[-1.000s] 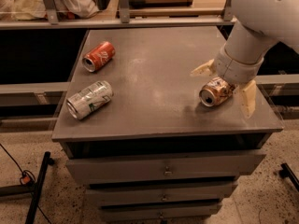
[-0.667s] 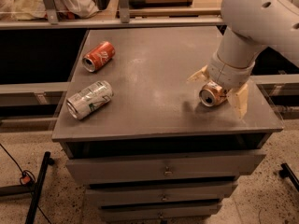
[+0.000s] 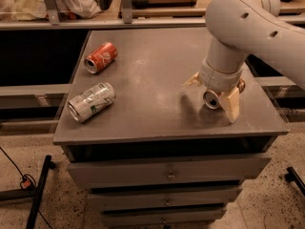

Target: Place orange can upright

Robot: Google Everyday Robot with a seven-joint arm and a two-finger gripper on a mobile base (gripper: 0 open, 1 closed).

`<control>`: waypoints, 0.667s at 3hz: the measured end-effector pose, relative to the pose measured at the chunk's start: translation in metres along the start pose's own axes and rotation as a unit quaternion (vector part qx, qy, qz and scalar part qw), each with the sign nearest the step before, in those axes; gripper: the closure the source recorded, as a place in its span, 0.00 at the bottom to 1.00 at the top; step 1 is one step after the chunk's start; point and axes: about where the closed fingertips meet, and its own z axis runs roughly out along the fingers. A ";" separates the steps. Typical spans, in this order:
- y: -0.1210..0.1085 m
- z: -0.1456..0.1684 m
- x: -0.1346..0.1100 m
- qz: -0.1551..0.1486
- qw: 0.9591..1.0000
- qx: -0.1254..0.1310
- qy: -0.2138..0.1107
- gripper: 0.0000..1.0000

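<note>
**Jaws straddle the fallen orange can at the bench's right side**

The orange can lies on its side on the right part of the bench, not far from the front edge. Its silver end faces the camera, and a sliver of orange shows behind the wrist; the rest of its body is hidden under the gripper.

The gripper hangs straight down over the can from the pale arm, which comes in from the upper right. Its jaws are spread wide, one on each side of the can. The left-hand jaw in the view stands apart from the can, while the right-hand one sits just beside the silver end. Whether that jaw touches the can cannot be told. The can is not pinched.

On the left half of the bench, well apart from the gripper, two more cans lie on their sides. A red can lies toward the back, and a silver can with green marks lies nearer the front left corner.

Drawers sit below the bench top.
</note>
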 end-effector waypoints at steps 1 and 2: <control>-0.010 0.002 -0.007 0.006 1.000 0.000 0.007 0.27; -0.019 -0.007 -0.014 0.018 1.000 0.002 0.022 0.50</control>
